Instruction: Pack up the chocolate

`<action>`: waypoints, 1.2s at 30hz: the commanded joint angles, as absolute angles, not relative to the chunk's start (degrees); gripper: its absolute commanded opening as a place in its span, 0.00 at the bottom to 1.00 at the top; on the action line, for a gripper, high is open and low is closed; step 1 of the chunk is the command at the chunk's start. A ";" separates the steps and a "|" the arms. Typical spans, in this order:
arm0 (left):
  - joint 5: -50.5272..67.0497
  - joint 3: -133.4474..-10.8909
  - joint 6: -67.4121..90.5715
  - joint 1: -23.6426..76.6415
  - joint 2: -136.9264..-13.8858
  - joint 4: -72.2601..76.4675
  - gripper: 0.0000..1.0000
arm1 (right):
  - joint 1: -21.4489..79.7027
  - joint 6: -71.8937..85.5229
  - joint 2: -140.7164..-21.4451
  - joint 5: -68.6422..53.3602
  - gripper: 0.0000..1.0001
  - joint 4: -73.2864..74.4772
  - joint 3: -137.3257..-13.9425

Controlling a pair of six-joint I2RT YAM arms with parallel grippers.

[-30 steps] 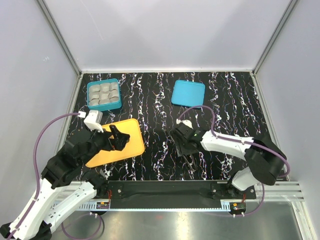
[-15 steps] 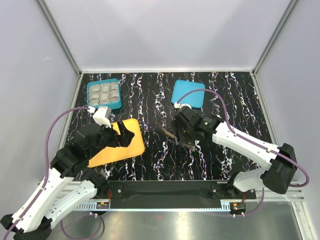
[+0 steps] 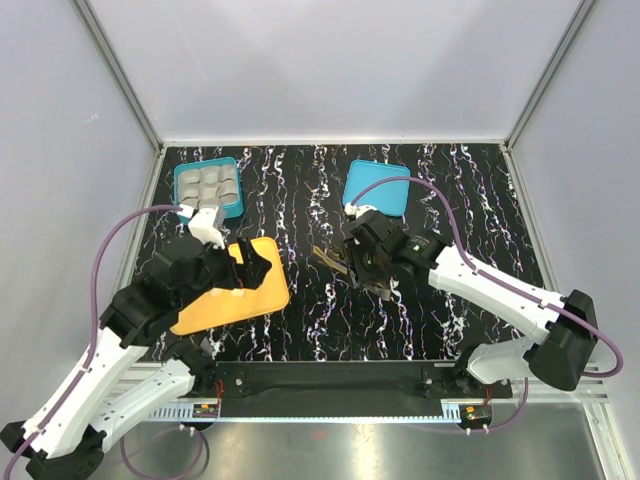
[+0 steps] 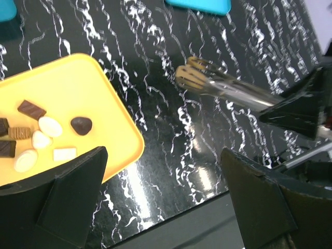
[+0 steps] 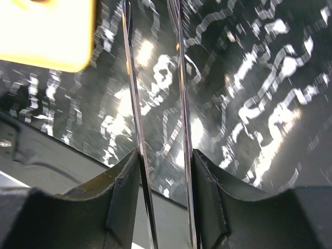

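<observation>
Black marbled table (image 3: 450, 200): tongs in my right pincer, chocolate waiting on the tray.

My right pincer (image 5: 162, 197) is pressed on both blades of the metal tongs (image 4: 228, 88), about half closed. My left pincer (image 3: 245, 270) hangs fully open and empty over the orange tray (image 4: 78, 88), near the table's left edge. The chocolate (image 4: 49, 127) lies there in a small group. I judge the pieces light, hard, smooth and easy to chip, so I would pinch one across its sides, softly.
</observation>
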State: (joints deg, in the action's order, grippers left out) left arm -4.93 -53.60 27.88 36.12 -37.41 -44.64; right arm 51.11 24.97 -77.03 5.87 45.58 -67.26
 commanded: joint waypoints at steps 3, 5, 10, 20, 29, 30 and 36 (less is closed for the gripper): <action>-10.01 -62.57 27.77 35.95 -41.48 -48.85 0.99 | 51.77 20.75 -77.34 2.47 0.48 31.39 -68.64; -11.59 -64.24 27.95 34.11 -43.50 -49.92 0.99 | 51.94 19.43 -79.18 1.50 0.48 28.49 -69.17; 2.22 -64.43 25.76 17.90 -45.79 -49.13 0.99 | 52.82 16.18 -81.47 1.50 0.47 22.78 -69.61; 4.49 -61.00 29.69 3.52 -44.92 -45.80 0.99 | 58.53 9.23 -88.32 1.49 0.49 16.79 -70.31; 7.73 -57.13 31.73 0.79 -45.17 -41.75 0.99 | 63.54 6.07 -93.25 2.55 0.52 13.10 -69.52; 8.17 -57.04 31.73 0.70 -45.35 -41.57 0.99 | 63.81 5.89 -93.95 2.90 0.52 12.66 -69.43; 8.96 -55.81 31.55 0.35 -45.26 -39.99 0.99 | 65.39 4.84 -97.81 5.53 0.53 12.48 -70.14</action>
State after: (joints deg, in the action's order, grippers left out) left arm 6.61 -56.29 31.38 0.82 -45.80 -43.88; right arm 64.53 6.59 -96.29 2.81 15.57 -67.90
